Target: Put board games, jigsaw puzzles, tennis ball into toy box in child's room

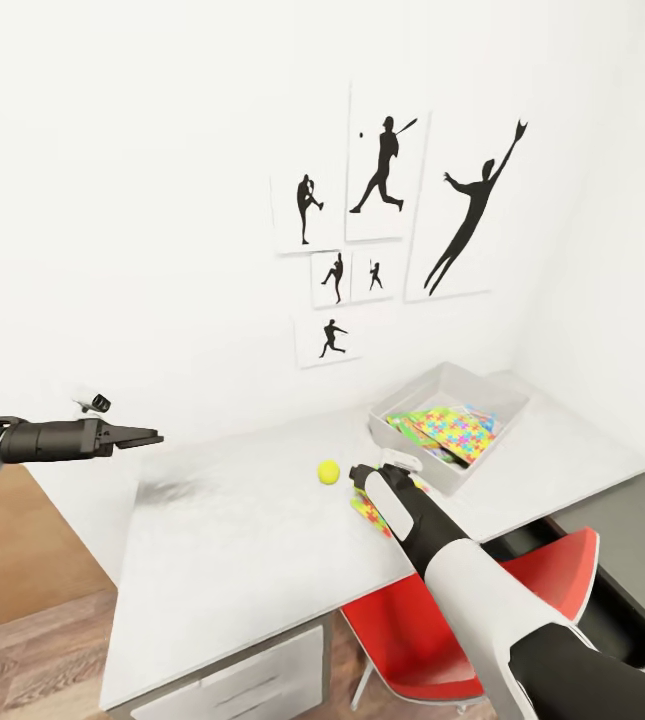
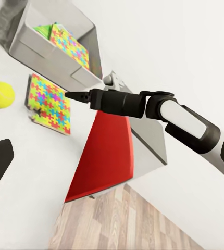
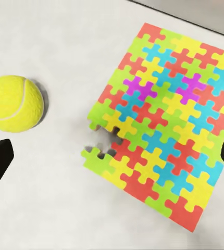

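While the right gripper hangs over the counter with its jaws apart, the jigsaw puzzle lies flat beneath it, the tennis ball at its nine o'clock. Being so thin, the puzzle may slide or shed its loose corner pieces if pinched badly; a nudge could roll the ball away. The toy box already holds colourful items, partly hidden. Whether the left gripper is parted, I cannot tell.
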`<state>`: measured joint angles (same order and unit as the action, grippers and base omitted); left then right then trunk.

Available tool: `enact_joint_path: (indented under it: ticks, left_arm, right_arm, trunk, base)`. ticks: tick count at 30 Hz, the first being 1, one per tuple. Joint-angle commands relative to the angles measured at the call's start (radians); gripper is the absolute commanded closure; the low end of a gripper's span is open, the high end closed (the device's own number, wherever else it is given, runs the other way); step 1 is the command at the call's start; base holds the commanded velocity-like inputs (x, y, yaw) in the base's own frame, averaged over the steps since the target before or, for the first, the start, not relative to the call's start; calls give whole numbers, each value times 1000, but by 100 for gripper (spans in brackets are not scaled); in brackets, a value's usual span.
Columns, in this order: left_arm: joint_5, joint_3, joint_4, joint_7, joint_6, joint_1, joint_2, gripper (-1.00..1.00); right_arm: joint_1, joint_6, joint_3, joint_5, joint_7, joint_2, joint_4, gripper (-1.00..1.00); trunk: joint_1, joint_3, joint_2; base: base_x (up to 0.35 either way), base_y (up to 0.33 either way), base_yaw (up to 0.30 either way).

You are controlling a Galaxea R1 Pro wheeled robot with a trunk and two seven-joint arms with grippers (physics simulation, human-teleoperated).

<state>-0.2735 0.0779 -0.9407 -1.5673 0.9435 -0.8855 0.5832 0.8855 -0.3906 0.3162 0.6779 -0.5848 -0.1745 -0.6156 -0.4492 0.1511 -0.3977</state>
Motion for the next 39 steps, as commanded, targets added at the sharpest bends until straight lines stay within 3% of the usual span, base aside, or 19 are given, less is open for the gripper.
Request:
enact_joint_path:
  ticks: [1, 39]
  left_arm:
    - [-3, 3, 0, -3, 11, -1, 1, -100]
    - [-3, 3, 3, -3, 11, 0, 6, -100]
  right_arm:
    - [1, -3, 3, 5, -7, 0, -1, -100]
    - [1, -1, 5, 3, -6, 0, -4, -100]
  trunk:
    - [-1, 2, -2]
    - [-1, 3, -2]
  base:
    - [45, 102, 0]
    - [31, 27, -1]
